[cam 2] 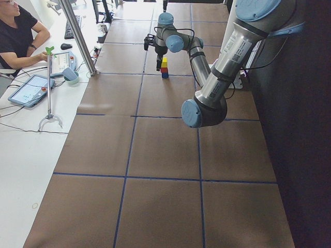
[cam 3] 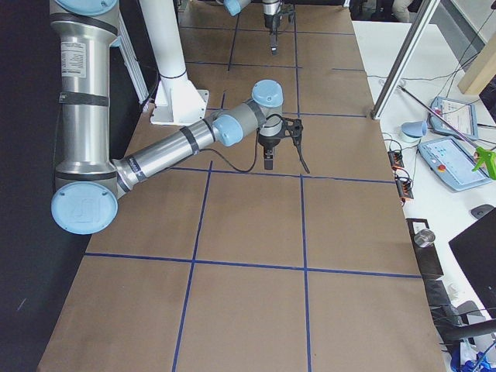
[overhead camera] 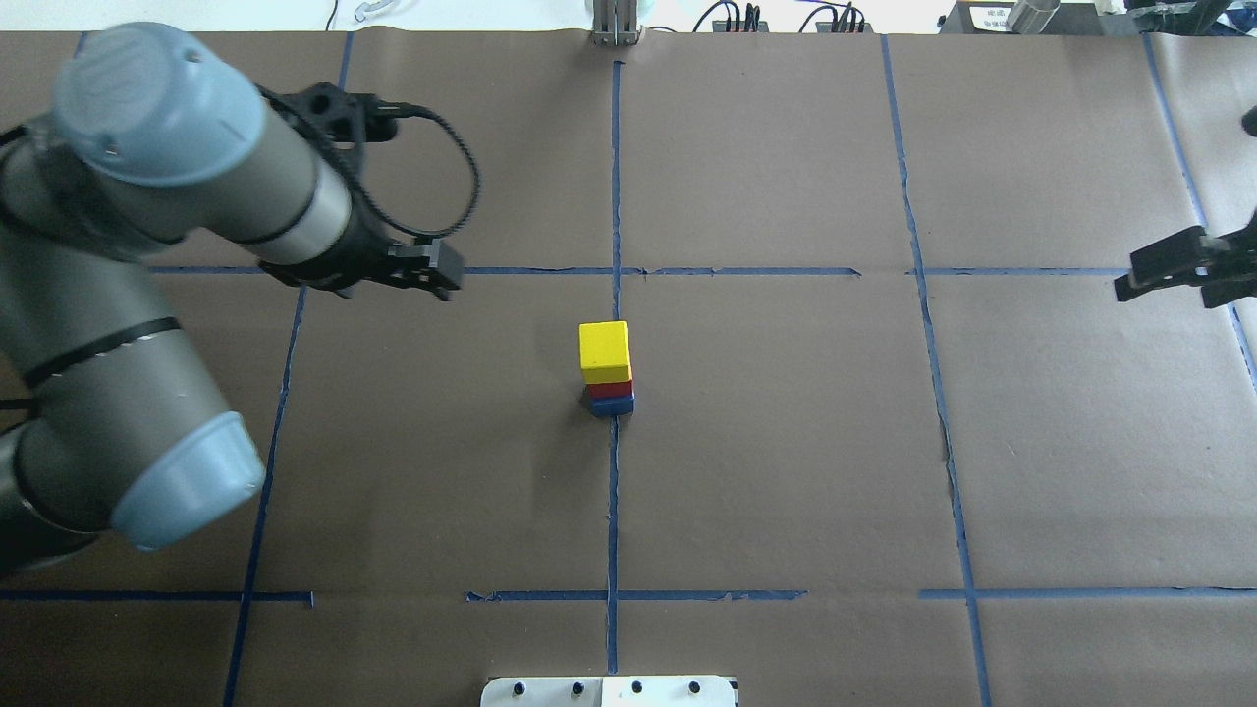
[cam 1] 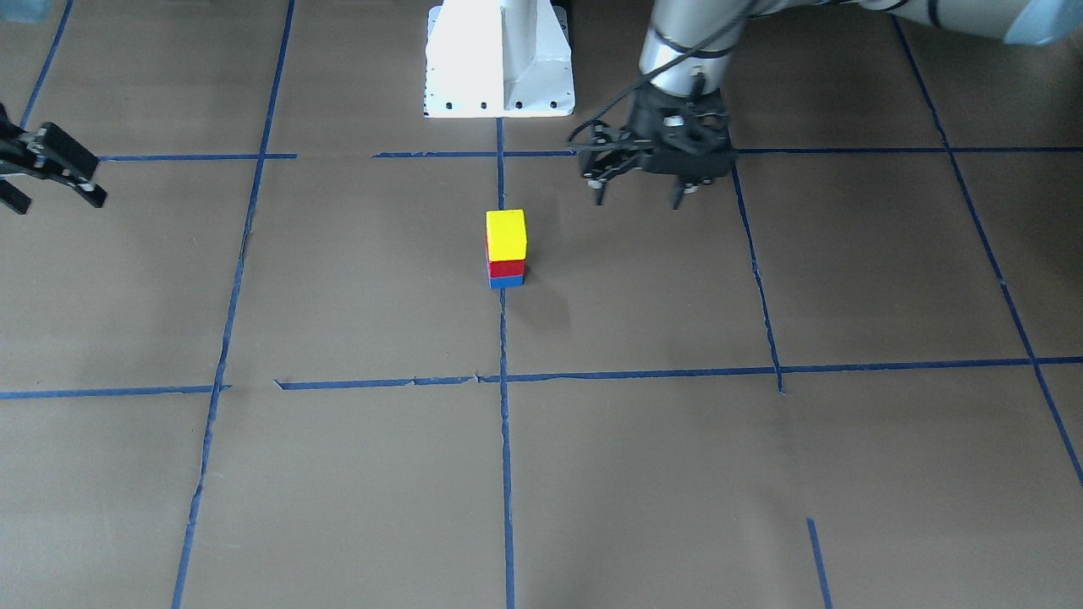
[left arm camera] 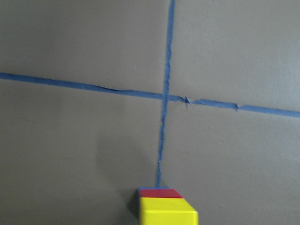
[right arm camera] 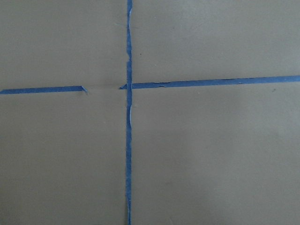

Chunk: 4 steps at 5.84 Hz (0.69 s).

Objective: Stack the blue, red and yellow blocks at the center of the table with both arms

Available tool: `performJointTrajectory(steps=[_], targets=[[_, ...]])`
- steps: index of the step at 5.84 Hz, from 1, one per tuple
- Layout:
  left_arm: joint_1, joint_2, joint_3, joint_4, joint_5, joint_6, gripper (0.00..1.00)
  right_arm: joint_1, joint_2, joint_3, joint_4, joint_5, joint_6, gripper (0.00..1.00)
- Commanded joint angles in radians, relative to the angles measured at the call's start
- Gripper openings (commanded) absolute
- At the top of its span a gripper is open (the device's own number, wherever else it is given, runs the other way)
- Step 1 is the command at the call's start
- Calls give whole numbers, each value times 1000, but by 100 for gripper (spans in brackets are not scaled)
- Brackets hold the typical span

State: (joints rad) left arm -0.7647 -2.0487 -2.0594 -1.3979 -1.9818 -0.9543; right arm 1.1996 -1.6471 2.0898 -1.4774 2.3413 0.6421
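Note:
A stack stands at the table's centre on the blue tape line: the blue block (cam 1: 506,282) at the bottom, the red block (cam 1: 506,268) on it, the yellow block (cam 1: 506,234) on top. The stack also shows in the overhead view, yellow block (overhead camera: 603,352) uppermost, and at the bottom edge of the left wrist view (left arm camera: 168,213). My left gripper (cam 1: 638,201) is open and empty, apart from the stack, on my left of it and slightly farther from my base. My right gripper (cam 1: 55,201) is open and empty, far off at the table's right side (overhead camera: 1169,283).
My white base pedestal (cam 1: 499,59) stands at the near table edge. Blue tape lines (overhead camera: 614,491) grid the brown table cover. In the exterior left view an operator (cam 2: 15,36) sits at a side table with tablets (cam 2: 28,89) and a metal stand (cam 2: 49,111).

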Motion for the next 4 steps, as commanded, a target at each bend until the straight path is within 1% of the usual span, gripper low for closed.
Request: performJointTrajectory(steps=[1, 2, 3, 4], targets=[[-263, 283, -65, -3, -146, 477, 100, 182, -91, -78, -3, 80, -283, 100], [-456, 406, -41, -1, -275, 784, 100, 261, -136, -130, -4, 94, -452, 100], [-617, 464, 38, 11, -285, 1070, 100, 296, -149, -163, -17, 95, -535, 100], [-692, 491, 141, 10, -287, 1208, 100, 313, -148, -157, -68, 95, -585, 100]])
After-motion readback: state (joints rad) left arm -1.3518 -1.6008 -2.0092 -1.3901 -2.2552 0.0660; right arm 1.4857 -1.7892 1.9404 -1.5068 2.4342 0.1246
